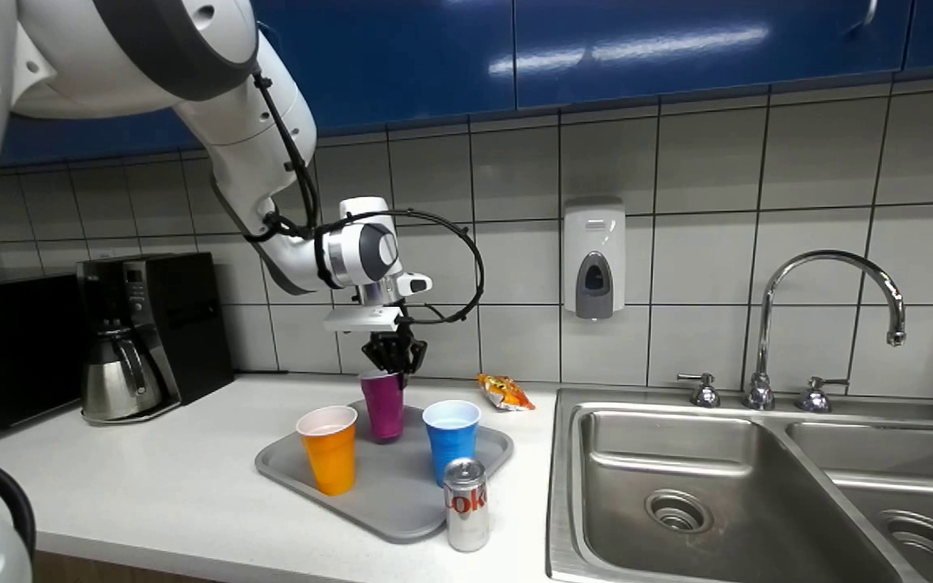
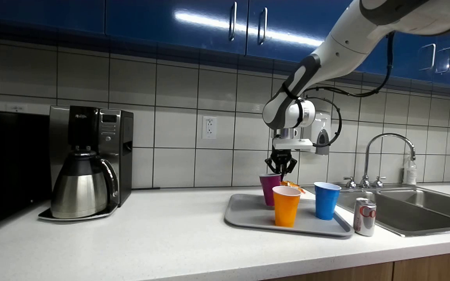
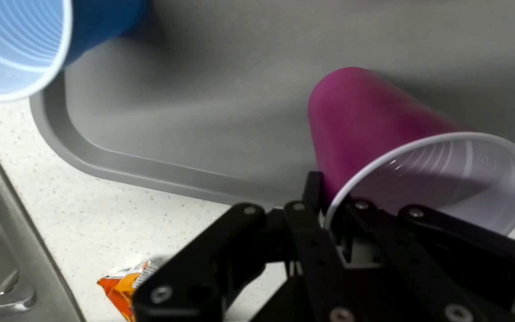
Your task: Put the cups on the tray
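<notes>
My gripper [image 1: 403, 374] is shut on the wall of the purple cup [image 1: 385, 411], at its rim. In the wrist view one finger [image 3: 313, 188] is outside the cup and the other is inside, partly hidden. The purple cup [image 2: 268, 191] leans slightly, its base at or just over the back of the grey tray [image 1: 398, 506]; I cannot tell if it touches. The orange cup [image 1: 332, 457] stands upright on the tray, as also shown at the front in an exterior view [image 2: 286, 210]. The blue cup [image 1: 452, 441] stands upright on the tray's sink side.
A metal drink can [image 1: 466, 522] stands beside the tray's corner, near the sink [image 1: 561, 486]. An orange snack bag [image 1: 505, 392] lies by the wall behind the tray. A coffee maker [image 2: 88, 168] stands on the opposite side. A soap dispenser [image 1: 594, 259] hangs on the wall.
</notes>
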You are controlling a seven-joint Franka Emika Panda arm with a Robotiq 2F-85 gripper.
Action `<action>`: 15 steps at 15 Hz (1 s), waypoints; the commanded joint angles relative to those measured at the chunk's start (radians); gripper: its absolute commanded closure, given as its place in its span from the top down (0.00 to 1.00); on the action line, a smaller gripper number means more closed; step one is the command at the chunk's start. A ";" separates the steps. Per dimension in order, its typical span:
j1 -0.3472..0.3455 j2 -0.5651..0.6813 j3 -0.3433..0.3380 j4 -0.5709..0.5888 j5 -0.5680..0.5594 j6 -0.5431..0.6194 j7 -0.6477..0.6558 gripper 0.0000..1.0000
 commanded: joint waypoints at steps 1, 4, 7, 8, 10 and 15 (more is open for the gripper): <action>-0.011 -0.075 0.013 -0.100 0.008 0.039 -0.036 0.02; -0.018 -0.101 0.021 -0.148 0.020 0.088 -0.055 0.02; -0.022 -0.121 0.023 -0.187 0.024 0.120 -0.073 0.02; -0.023 -0.127 0.023 -0.197 0.026 0.127 -0.076 0.02; -0.024 -0.133 0.022 -0.214 0.029 0.147 -0.078 0.02; -0.027 -0.134 0.019 -0.231 0.034 0.175 -0.073 0.02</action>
